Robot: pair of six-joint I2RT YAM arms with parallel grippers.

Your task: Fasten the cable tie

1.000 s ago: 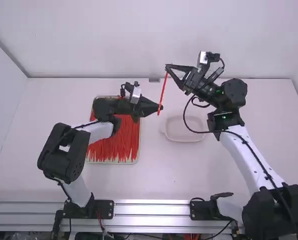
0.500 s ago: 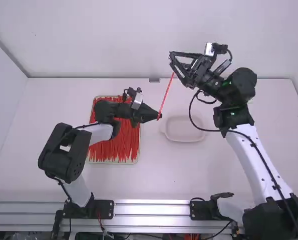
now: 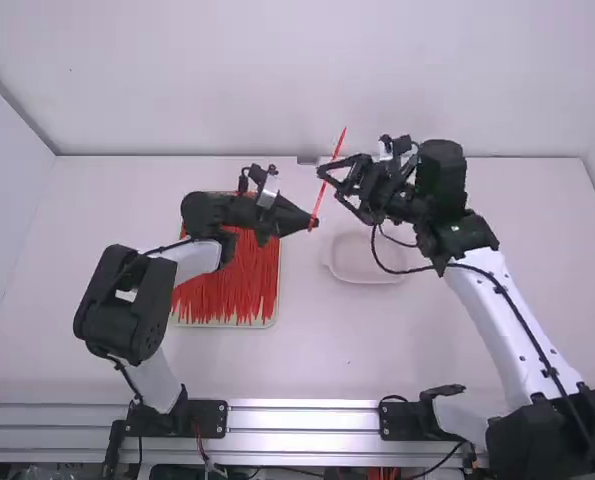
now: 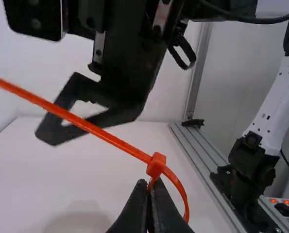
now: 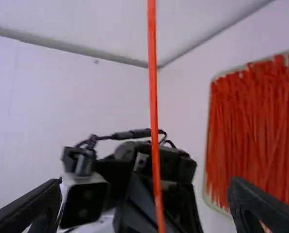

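Nearest, left of the middle of the table, a tray (image 3: 227,324) holds a heap of spare red ties (image 3: 232,282). Just right of it, and a little farther back, lies a shallow white dish (image 3: 362,273). Above the tray's far right corner the left gripper (image 3: 307,222) points to the right, held off the table. Its fingers (image 4: 140,204) are pressed together on the tie (image 4: 105,136), pinching the strap right beneath the head (image 4: 157,163). The tail is already through the head, so a small loop (image 4: 182,196) curls out beside the fingertips. From the head the long free strap runs up and away toward the back wall, leaning slightly to the right. The right gripper (image 3: 331,186) hangs in the air over the far side of the dish, facing left toward the other gripper. Its jaws are spread wide, one on each side of the strap partway up its length. They hold nothing, and whether either finger touches the strap cannot be made out.
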